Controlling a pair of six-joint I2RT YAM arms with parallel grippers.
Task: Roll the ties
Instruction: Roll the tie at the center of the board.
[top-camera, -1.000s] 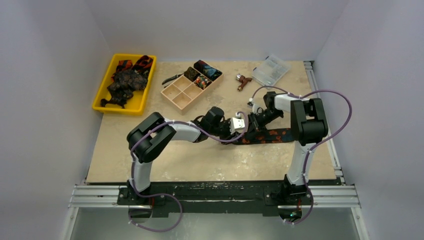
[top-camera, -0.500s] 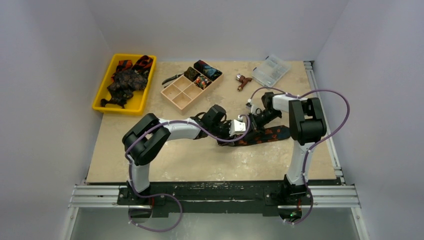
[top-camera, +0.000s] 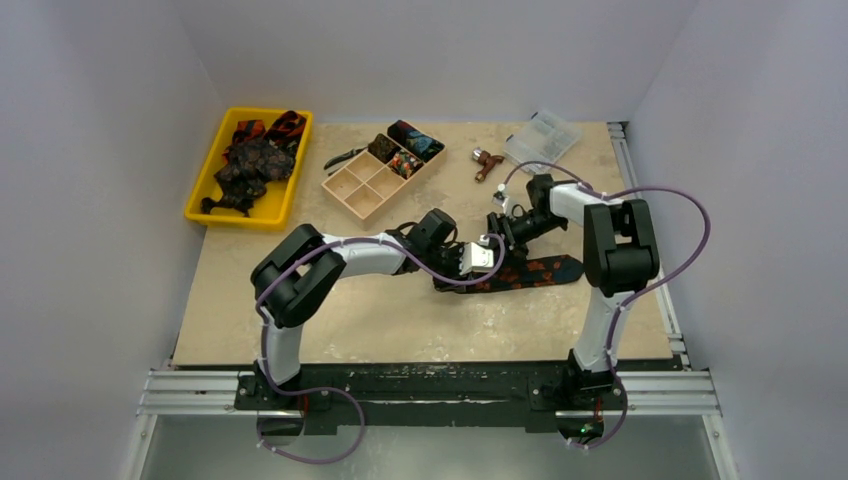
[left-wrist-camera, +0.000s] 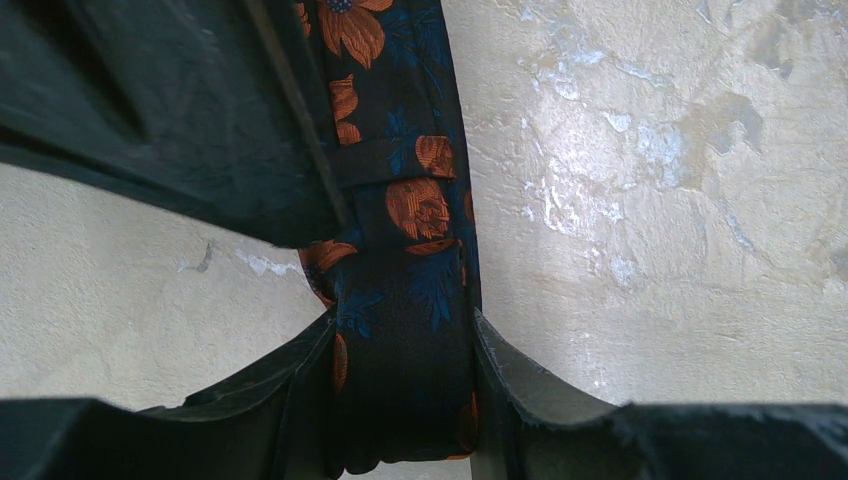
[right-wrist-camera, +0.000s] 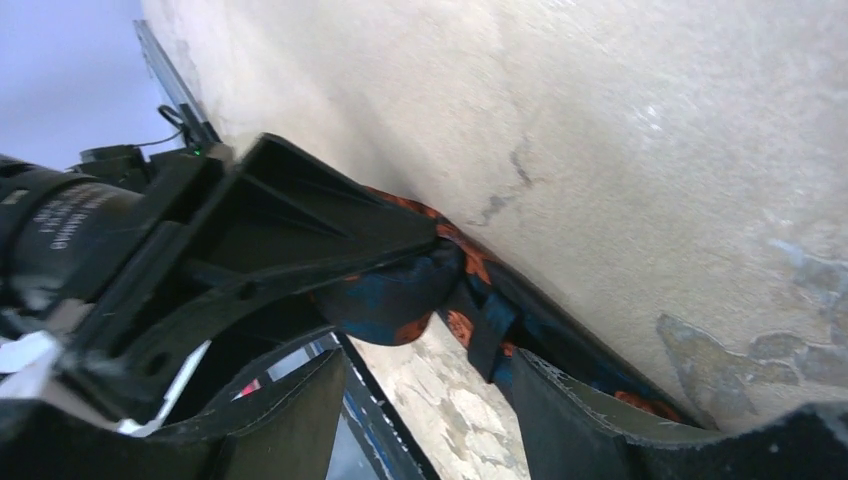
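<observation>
- Top view: you look down from high above and behind the arms (top-camera: 300, 285), toward the far wall (top-camera: 430, 60), taking in the whole table (top-camera: 400, 330) from afar.
- Left wrist view: you look down at a slant between its fingers (left-wrist-camera: 250, 400), close upon the tie (left-wrist-camera: 405, 350).
- Right wrist view: you look low along the table, close up, toward the left arm (right-wrist-camera: 90, 230).
- All three views share the tie.

Soft, even light falls from overhead; the top view is sharp, its shadows faint. Both wrist views lose focus close in: the fingers (left-wrist-camera: 560, 425) go dark and smeary (almost featureless), while the table (left-wrist-camera: 650, 200) reads bright and crisp.
</observation>
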